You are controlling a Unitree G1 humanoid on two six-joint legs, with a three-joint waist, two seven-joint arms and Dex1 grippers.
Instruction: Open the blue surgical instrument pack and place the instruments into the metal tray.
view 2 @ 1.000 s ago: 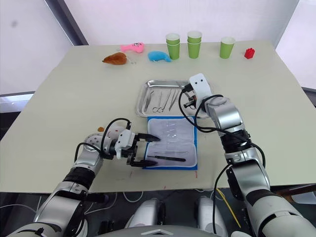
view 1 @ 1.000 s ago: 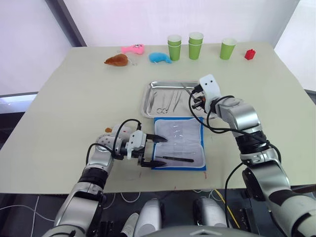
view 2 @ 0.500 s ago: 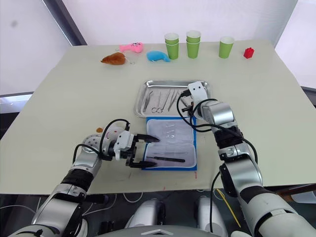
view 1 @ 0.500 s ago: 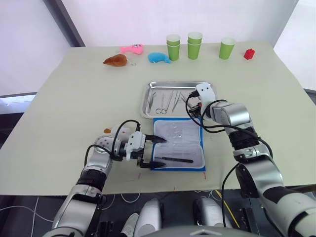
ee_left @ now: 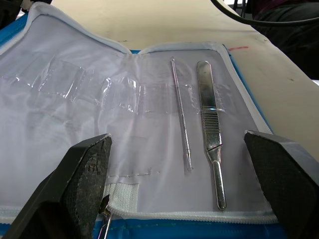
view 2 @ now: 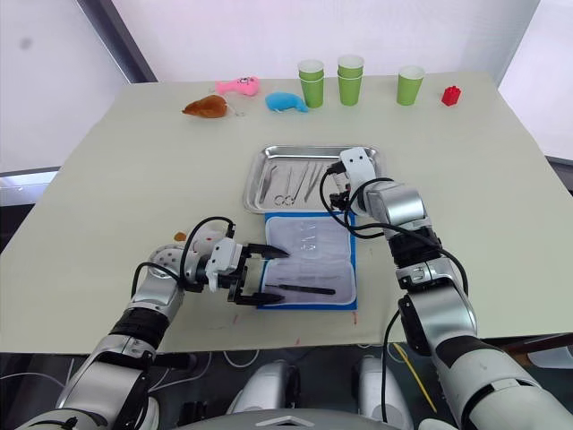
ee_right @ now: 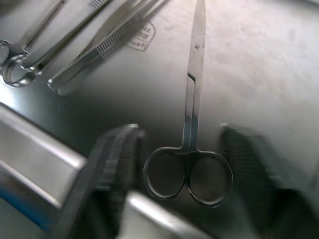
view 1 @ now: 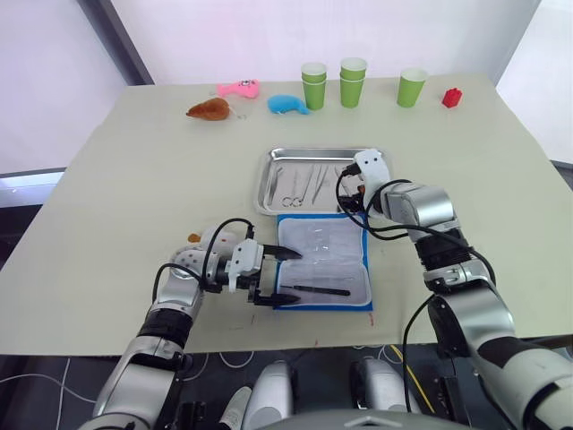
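The blue surgical instrument pack (view 1: pixel 324 258) lies open flat near the table's front edge, its whitish lining up. A thin probe (ee_left: pixel 179 114) and a flat steel handle (ee_left: pixel 210 130) rest on it. My left gripper (view 1: pixel 285 276) stands open at the pack's left edge, empty. The metal tray (view 1: pixel 268 184) sits just behind the pack with several silver instruments (view 1: pixel 300 184) in it. My right gripper (view 1: pixel 352 192) hangs low over the tray's near right corner, open. Silver scissors (ee_right: pixel 192 124) lie on the tray floor between its fingers.
Along the table's far edge stand green cups (view 1: pixel 315 85), (view 1: pixel 353 81), (view 1: pixel 412 87) and a red block (view 1: pixel 452 98). A blue plush toy (view 1: pixel 288 105), a pink toy (view 1: pixel 240 89) and a brown toy (view 1: pixel 210 109) lie left of the cups.
My right gripper has come down to the tray's near right corner and its fingers have spread apart, with the scissors now lying in the tray. The left arm has not moved.
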